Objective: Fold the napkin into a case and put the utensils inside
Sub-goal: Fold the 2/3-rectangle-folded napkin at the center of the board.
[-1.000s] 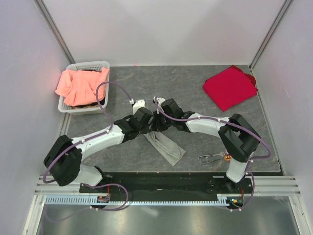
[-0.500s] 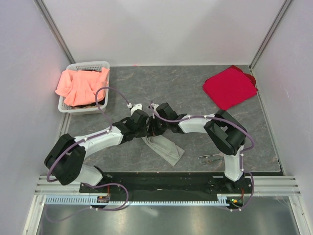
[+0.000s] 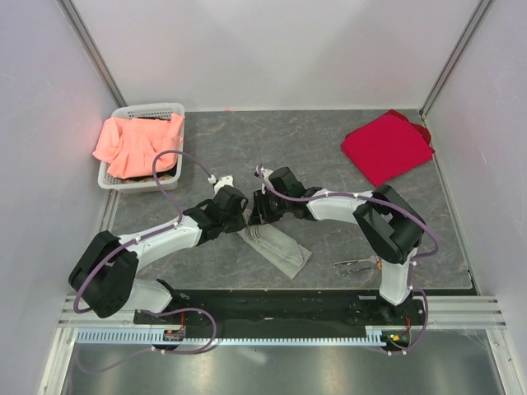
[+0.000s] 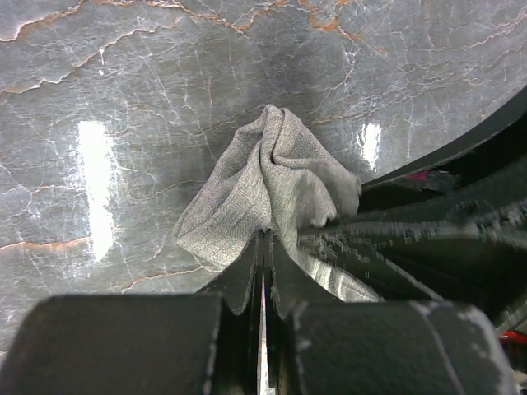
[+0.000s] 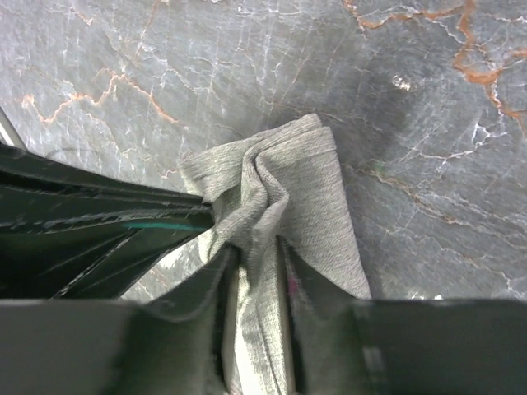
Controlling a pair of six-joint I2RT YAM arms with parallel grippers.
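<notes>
the napkin [image 3: 278, 248] lies as a rumpled grey strip at the front middle of the marble table [image 3: 288, 144], its far end bunched up between the two wrists. the left gripper [image 4: 263, 237] is clamped on that bunched end, fingers pressed together on the fabric. the right gripper [image 5: 257, 251] has its fingers a little apart, straddling a ridge of the same cloth. the utensils [image 3: 359, 266] sit off to the right, by the right arm's base.
</notes>
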